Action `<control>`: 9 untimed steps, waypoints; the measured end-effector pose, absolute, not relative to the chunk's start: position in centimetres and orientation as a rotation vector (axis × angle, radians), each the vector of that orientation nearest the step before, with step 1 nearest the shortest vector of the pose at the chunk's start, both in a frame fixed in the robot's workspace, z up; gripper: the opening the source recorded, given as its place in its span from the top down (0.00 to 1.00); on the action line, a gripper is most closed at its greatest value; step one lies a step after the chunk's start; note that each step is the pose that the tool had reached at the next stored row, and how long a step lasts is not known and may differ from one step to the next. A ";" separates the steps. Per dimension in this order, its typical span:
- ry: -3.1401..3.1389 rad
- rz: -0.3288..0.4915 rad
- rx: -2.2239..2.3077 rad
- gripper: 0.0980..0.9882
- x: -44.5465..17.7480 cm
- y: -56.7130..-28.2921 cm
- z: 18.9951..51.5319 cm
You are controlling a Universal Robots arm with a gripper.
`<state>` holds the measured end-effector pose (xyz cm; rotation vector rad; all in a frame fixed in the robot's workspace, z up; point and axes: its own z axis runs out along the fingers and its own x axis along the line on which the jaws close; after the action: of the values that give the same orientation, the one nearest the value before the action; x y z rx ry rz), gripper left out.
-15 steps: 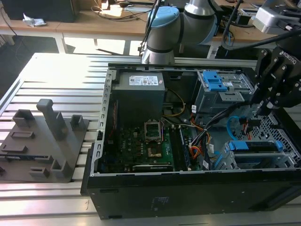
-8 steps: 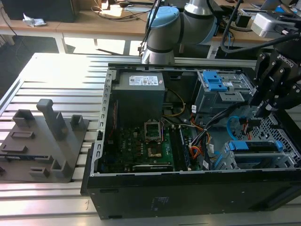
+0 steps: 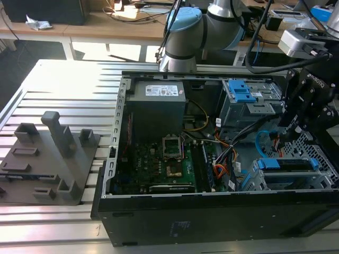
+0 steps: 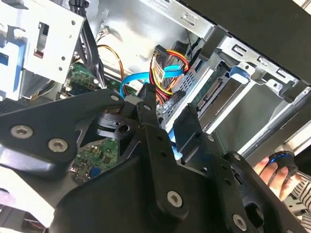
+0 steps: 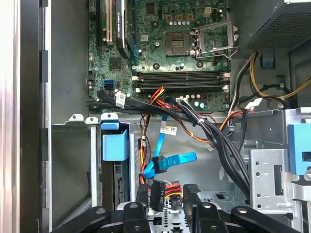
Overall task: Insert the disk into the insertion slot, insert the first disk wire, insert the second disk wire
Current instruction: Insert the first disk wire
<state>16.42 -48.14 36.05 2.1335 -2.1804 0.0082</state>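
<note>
Quick update: the flat grey metal hard drive in its bright blue plastic caddy [image 3: 291,165] is already seated in the silver-grey perforated sheet-metal drive cage [image 3: 294,181]. That's in the corner of the open black computer case [image 3: 212,222] at the exterior view's right. The black two-finger gripper [image 5: 165,194] hangs right over that corner, fingers spread, not clamping anything. A black plug with red, yellow and black wires [image 5: 158,190] sits between them, closer to one finger. A flat blue cable [image 5: 177,159] lies loose just beside the plug.
</note>
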 end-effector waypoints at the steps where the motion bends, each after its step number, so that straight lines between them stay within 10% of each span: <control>1: -2.180 0.008 2.133 0.63 16.4 -48.3 35.9; 9: -2.181 0.008 2.133 0.63 16.5 -48.8 35.2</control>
<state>16.49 -48.83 35.16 2.1329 -2.1807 0.0079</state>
